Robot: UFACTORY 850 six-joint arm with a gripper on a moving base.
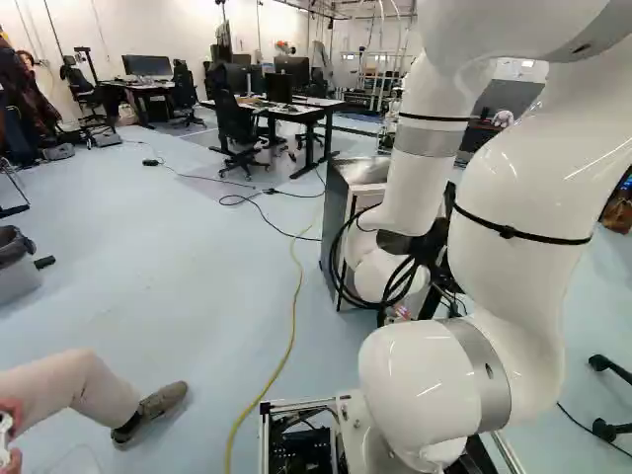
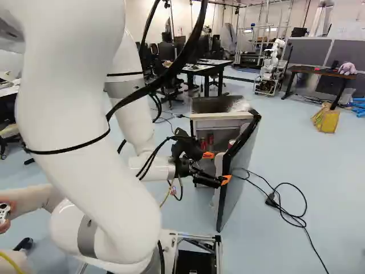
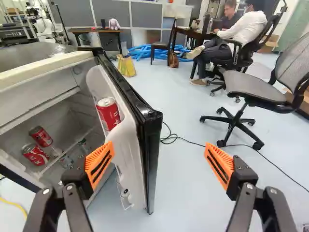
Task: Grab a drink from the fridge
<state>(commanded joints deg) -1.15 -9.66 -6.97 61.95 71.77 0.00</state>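
Pale blue floor (image 1: pixel 178 276) runs right across the room, a yellow cable (image 1: pixel 296 311) snaking over it in the left base view and a loose black cable (image 2: pixel 293 217) looping to the right of the fridge in the right base view. Behind, at the right of that view, there's another robot (image 2: pixel 272 65), a bright yellow bag (image 2: pixel 326 120) and grey partition panels (image 2: pixel 311 51).

Centre stage, a small fridge with a grey metal top (image 2: pixel 217 104), its black-edged door (image 2: pixel 236 171) swung open! And here's the white jointed arm (image 2: pixel 85 120), reaching towards it with the black two-fingered gripper (image 2: pixel 217 167), right up at that door.

Over to the wrist view: the gripper (image 3: pixel 159 162) is wide open, orange ribbed pads (image 3: pixel 100 164) well apart, nothing gripped. The door's upright edge lies in the span between the fingers, much nearer the finger on the fridge side; whether they touch, one can't tell.

And the drinks? One red can (image 3: pixel 108 114) stands in the white plastic door rack (image 3: pixel 126 154), just ahead of that fridge-side finger. Deeper in, two more red cans (image 3: pixel 40 136) sit close together inside the fridge, with small clear bottles (image 3: pixel 83 145) nearer the door.
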